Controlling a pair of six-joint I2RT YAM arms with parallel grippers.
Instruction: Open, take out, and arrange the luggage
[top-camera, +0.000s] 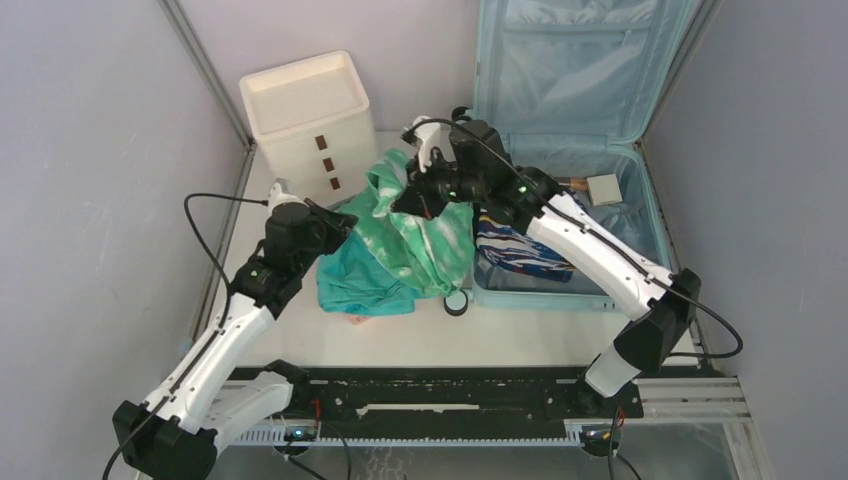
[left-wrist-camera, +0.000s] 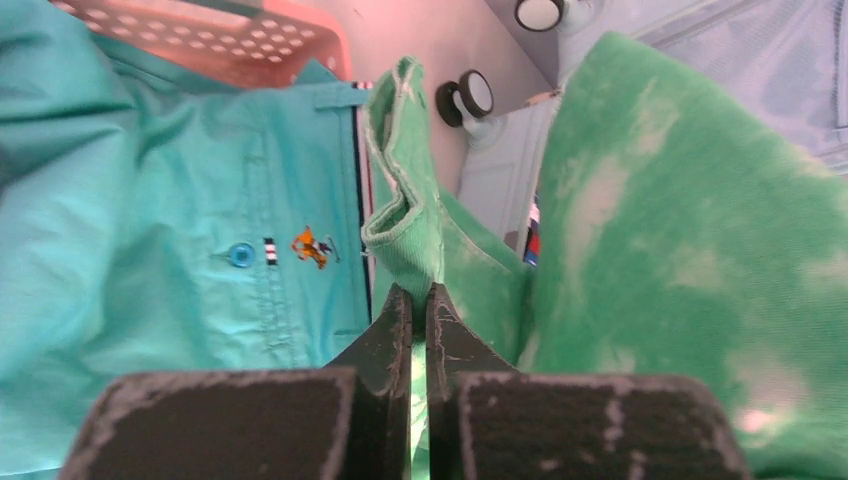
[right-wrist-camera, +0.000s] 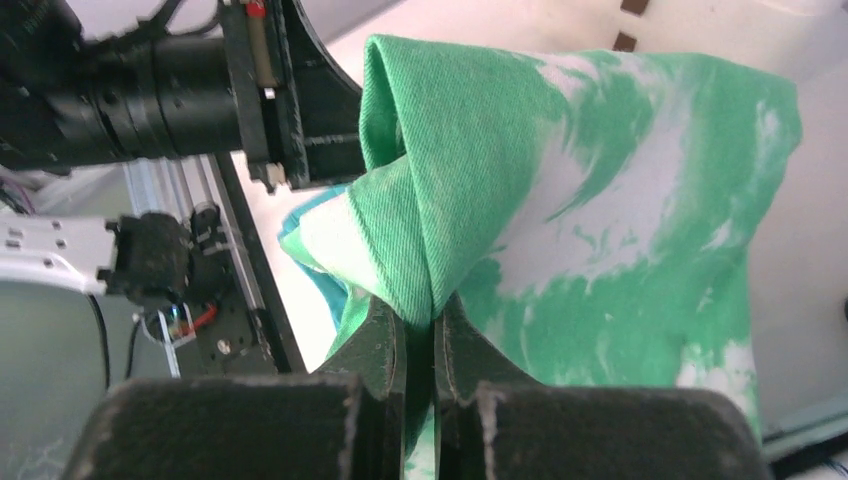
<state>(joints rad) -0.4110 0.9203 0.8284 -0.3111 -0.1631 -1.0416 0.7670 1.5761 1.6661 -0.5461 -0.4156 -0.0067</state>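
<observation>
So the biggest thing we've got here is the luggage (top-camera: 650, 200), a pale blue hard-shell suitcase lying open at the far right of the white worktop (top-camera: 400, 335). Its lid stands up against the back wall with the light blue fabric lining facing us. Next down is the white three-drawer plastic box (top-camera: 305, 110) in the far left corner, apart from the case. Between those two we see a green-and-white tie-dye garment (top-camera: 430, 235) lifted up, hanging just beside the suitcase's left wall and down onto the worktop.

Both arms are on it. The right hand (right-wrist-camera: 432, 310) is clenched on a folded ridge of the fabric, with cloth bunched right between its fingers. The left hand (left-wrist-camera: 420, 300) is pinched tight on a hemmed edge of the same garment, further left.

Partly under the green cloth lies a teal button shirt (top-camera: 355, 280) with a small orange embroidered logo. In the left wrist view, a pink perforated plastic basket (left-wrist-camera: 230, 40) pokes out just beyond that shirt.

Inside the case we can make out a navy patterned cloth (top-camera: 520, 255) near the front and a small grey box (top-camera: 605, 188) further back. Smallest bit is a black-and-white wheel (top-camera: 457, 303) at the suitcase's near left corner
</observation>
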